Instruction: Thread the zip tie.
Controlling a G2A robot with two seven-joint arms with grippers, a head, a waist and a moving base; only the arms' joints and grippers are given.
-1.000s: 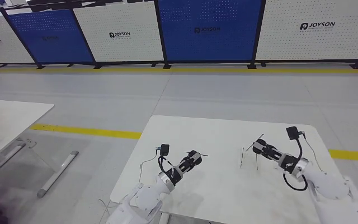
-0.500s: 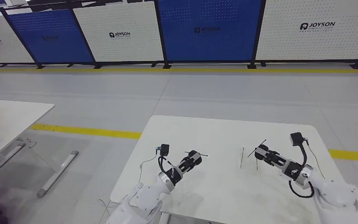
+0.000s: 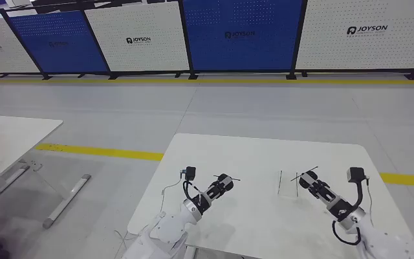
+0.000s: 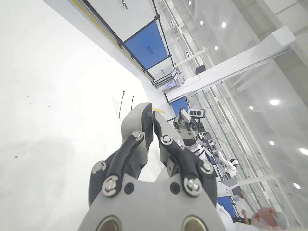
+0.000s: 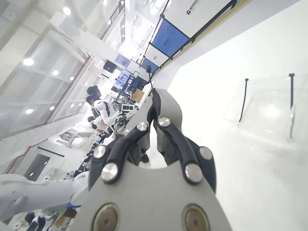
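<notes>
White counter [image 3: 259, 220], matte, few dark specks near the left side. Around it grey floor w/ yellow line [image 3: 97, 152]; at the back a row of blue and white pegboard panels [image 3: 242, 35]. Corner of a second white table [image 3: 19, 136] off to the left. High hall ceiling w/ round lamps in both wrist views.

Left end effector [image 3: 224, 182] low over the counter's front-left part, clenched on the left-held zip tie [image 3: 234, 178]. Thin black strip crosswise at the fingertips, sticking out both sides. Short black nub pinched at the tips in the left wrist view.

Right end effector [image 3: 309, 179] over the front-right part, well apart from the left one. Also clenched, grasping the right-held zip tie [image 3: 295, 177], strip slanted across the tips and off the counter.

Between the two end effectors, nearer the right one: clear tray [image 5: 264, 102], shallow, flat on the counter; tray or plain sheet, cannot tell. On it two loose black zip ties, roughly parallel, apart from each other, heads toward the far edge: inner zip tie [image 5: 243, 100] toward the counter's middle, outer zip tie [image 5: 291, 90] just beside the right end effector's tips in the top view. Neither touched by an end effector.
</notes>
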